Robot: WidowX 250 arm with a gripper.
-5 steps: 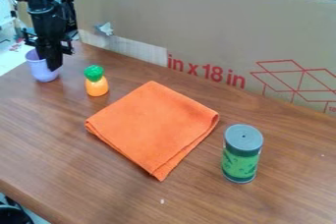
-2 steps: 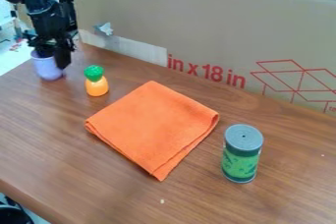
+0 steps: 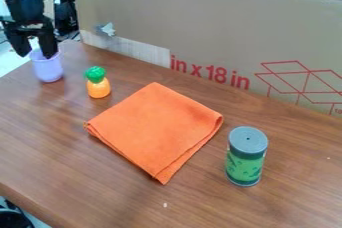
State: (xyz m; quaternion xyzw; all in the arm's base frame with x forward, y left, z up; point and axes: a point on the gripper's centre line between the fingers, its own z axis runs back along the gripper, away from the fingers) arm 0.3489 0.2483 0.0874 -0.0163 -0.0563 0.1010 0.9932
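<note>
The black gripper (image 3: 37, 53) hangs at the upper left with its two fingers spread wide. One finger is at the rim of a lavender cup (image 3: 49, 70); the other is left of the cup. Whether the nearer fingertip is inside the cup or behind its rim, I cannot tell. The cup stands upright near the table's far left edge. Just right of it a toy pineapple (image 3: 98, 87), orange with a green top, stands upright.
A folded orange cloth (image 3: 157, 129) lies mid-table. To its right stands a green canister (image 3: 245, 159) with a grey lid. A tall cardboard panel (image 3: 200, 32) runs along the back of the wooden table (image 3: 60, 157).
The gripper has shifted left and turned, so its spread fingers now show. Compared with the first frame, the cup stands slightly farther right. The pineapple, cloth and canister have stayed put.
</note>
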